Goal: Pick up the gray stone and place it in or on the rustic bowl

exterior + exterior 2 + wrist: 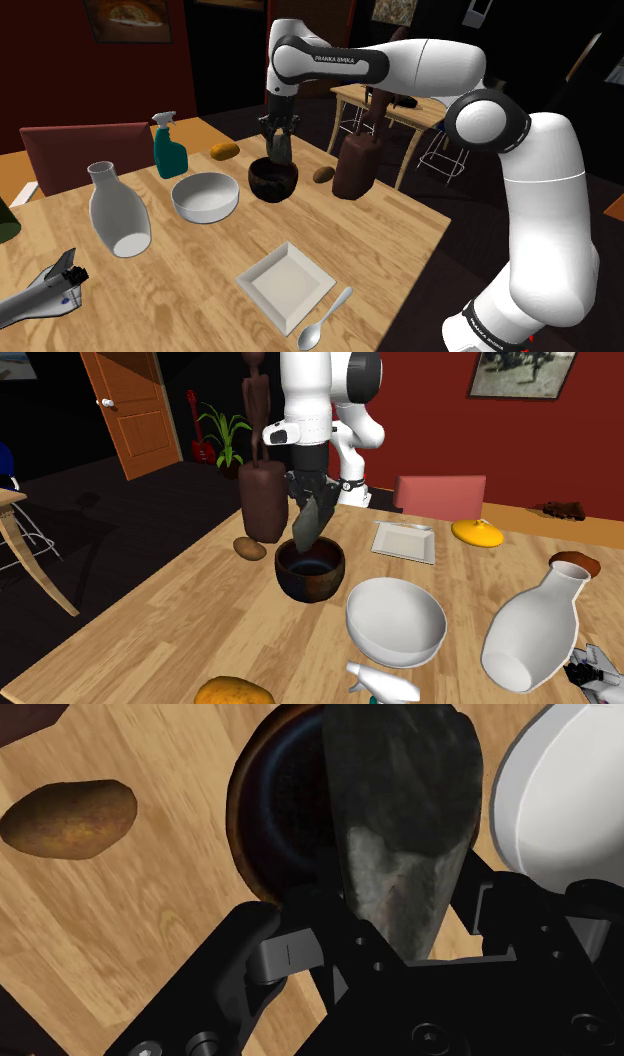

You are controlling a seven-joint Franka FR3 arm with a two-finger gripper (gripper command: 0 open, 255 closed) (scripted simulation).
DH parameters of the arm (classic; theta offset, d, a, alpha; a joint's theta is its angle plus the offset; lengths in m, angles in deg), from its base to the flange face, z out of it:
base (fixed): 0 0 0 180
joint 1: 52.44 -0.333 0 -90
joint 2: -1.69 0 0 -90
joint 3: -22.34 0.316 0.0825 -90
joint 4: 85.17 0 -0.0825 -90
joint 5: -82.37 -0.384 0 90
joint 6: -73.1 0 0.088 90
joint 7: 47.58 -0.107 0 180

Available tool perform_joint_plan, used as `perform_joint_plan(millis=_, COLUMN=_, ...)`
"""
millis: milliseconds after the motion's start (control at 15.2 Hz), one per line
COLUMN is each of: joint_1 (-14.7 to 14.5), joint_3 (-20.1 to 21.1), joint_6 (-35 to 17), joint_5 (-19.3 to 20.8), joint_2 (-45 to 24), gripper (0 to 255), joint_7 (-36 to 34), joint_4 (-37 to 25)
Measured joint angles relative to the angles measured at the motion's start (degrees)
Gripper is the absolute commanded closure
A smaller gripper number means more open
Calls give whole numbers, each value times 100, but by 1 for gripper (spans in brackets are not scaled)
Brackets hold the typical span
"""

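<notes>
Now | gray stone [400, 824] clasped between fingers [245, 954] | over dark bowl [310, 587]

The white arm [540, 200] arches from lower right to upper centre; its gripper [279, 141] points down, clasping the gray stone [308, 528].

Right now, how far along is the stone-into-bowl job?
Done: the grey stone is off the table, clasped upright in the pincer. In hand: it hangs over the opening of the dark brown bowl, with its lower tip about level with the rim. Left: open the pincer so the stone comes to rest in the bowl. Nothing lies inside the bowl yet.
</notes>
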Motion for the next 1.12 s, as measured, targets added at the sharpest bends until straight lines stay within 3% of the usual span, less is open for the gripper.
perform_joint_plan(millis=396, joint_1=70, joint_3=-5, joint_6=-488, joint_5=-1, joint_2=38, gripper=255, joint_7=-9, joint_4=532)
perform_joint_plan(millis=792, joint_1=69, joint_3=-9, joint_6=-567, joint_5=6, joint_2=17, gripper=255, joint_7=-17, joint_4=589)
perform_joint_plan(millis=858, joint_1=70, joint_3=-9, joint_6=-569, joint_5=6, joint_2=18, gripper=0, joint_7=-17, joint_4=590)
perform_joint_plan(millis=1122, joint_1=69, joint_3=-9, joint_6=-570, joint_5=6, joint_2=19, gripper=0, joint_7=-17, joint_4=589)
